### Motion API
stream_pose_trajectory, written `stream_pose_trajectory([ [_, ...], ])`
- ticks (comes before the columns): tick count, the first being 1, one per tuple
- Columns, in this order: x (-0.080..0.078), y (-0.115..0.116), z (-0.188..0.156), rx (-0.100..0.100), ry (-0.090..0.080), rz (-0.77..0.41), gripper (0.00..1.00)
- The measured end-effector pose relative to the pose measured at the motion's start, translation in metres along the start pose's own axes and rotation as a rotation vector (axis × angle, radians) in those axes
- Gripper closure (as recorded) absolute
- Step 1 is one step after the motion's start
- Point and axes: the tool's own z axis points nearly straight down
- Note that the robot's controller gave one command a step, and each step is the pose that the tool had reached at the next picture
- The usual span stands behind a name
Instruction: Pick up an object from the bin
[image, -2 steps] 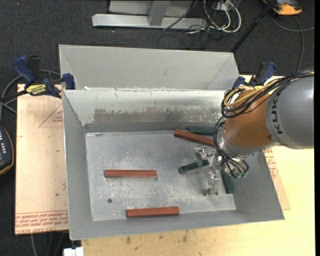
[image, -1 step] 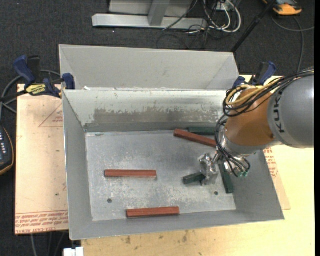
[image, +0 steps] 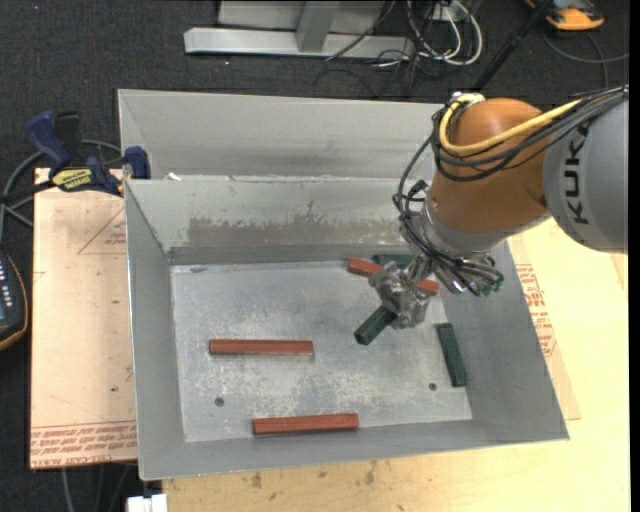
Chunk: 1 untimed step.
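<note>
Dark green bar (image: 373, 328) tilted, upper end clamped in pincer (image: 403, 310)

The arm (image: 590, 190) reaches in from the right, its orange wrist cover (image: 490, 165) looped with cables (image: 520, 128), the gripper (image: 400, 300) pointing down, low towards the bin's (image: 150, 300) right back corner.

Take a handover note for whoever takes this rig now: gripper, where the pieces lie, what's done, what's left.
Gripper: down in the right half of the bin, at the upper end of a short dark green stick; whether it grips cannot be told.
Nearby: an orange-red stick behind it, a second dark green stick nearer the right wall.
Flat on the floor: left red-brown bar, front red-brown bar.
Done: nothing lifted clear.
Left: secure one thing, raise it out.
</note>
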Motion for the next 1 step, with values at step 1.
stream_pose_trajectory([
  [1,0.0027,0.0074,-0.0475,0.000,0.000,-0.247,1.00],
])
